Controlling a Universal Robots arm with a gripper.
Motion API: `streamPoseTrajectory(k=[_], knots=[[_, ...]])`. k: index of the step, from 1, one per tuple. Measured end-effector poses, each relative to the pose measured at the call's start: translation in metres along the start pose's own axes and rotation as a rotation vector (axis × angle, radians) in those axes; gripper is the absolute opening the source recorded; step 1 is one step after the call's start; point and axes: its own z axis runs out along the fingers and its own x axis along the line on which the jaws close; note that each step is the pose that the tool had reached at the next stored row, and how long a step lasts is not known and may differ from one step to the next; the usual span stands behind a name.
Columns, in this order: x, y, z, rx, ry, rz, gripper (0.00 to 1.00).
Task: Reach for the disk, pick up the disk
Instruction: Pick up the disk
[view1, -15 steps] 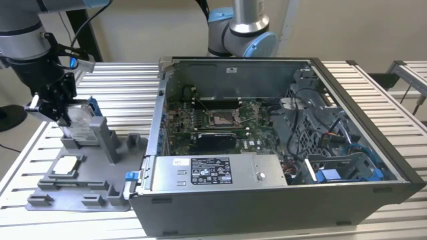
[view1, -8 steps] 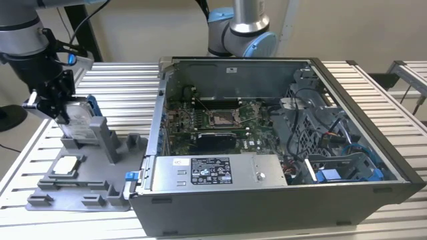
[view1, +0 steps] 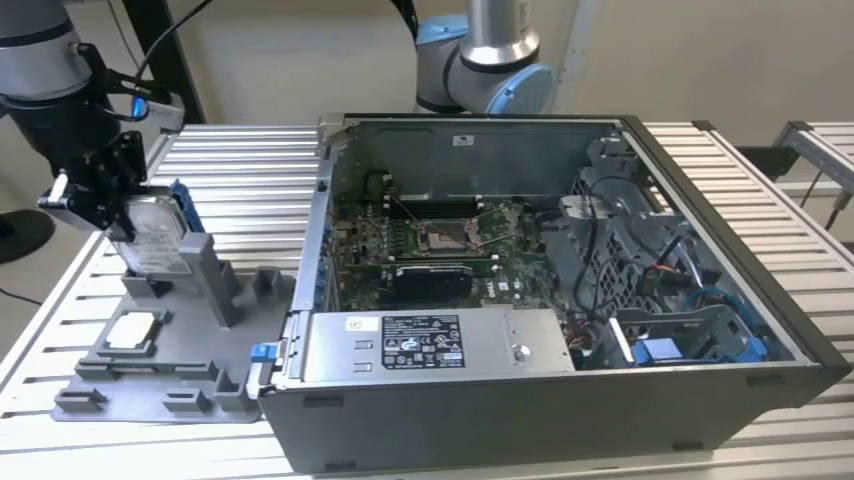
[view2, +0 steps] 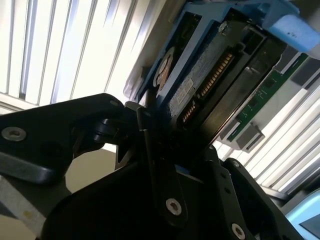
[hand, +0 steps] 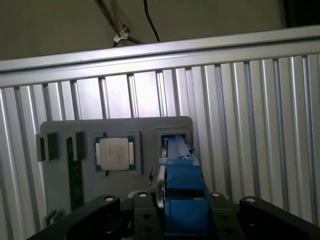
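Observation:
The disk (view1: 158, 228) is a silver drive in a blue bracket, standing upright in the tall slot of a grey fixture (view1: 160, 392) on the exterior view's left. My gripper (view1: 123, 208) comes down from above and is shut on the disk's upper part. In the first wrist view the disk's blue bracket (hand: 182, 185) runs between my black fingers (hand: 107, 207) toward the fixture's slot. In the second wrist view the disk's connector edge (view2: 200, 75) sits just beyond my gripper (view2: 175, 150).
A small square silver chip (view1: 134, 330) (hand: 115, 154) lies in the fixture beside the slot, with a green memory stick (hand: 75, 170) next to it. An open computer case (view1: 467, 150) with a grey power supply box (view1: 427, 345) stands right of the fixture. Ribbed metal table (view1: 240, 170) lies beneath.

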Motion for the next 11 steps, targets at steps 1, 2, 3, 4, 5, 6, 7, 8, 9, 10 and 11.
streamPoseTrajectory(k=[1, 2, 3, 4, 5, 6, 7, 8, 9, 10, 11], knots=[[0.0000, 0.0000, -0.0014, -0.0001, 0.0000, 0.000, 0.00], [0.0000, 0.0000, -0.0028, 0.0000, 0.0000, 0.000, 0.00], [0.0000, 0.0001, -0.0042, 0.0000, 0.0000, 0.000, 0.00], [0.0000, 0.0001, -0.0056, 0.0000, 0.0000, 0.000, 0.00], [0.0000, 0.0001, -0.0070, 0.0000, 0.0001, 0.000, 0.00], [0.0000, 0.0002, -0.0083, 0.0000, 0.0000, 0.000, 0.00], [0.0000, 0.0002, -0.0093, -0.0001, 0.0001, 0.000, 0.00], [-0.0001, 0.0002, -0.0101, 0.0000, 0.0001, 0.000, 0.00], [-0.0001, 0.0002, -0.0109, -0.0001, 0.0000, 0.000, 0.00], [-0.0001, 0.0002, -0.0118, 0.0000, 0.0000, 0.000, 0.00], [-0.0001, 0.0003, -0.0129, 0.0000, 0.0001, 0.000, 0.00]])
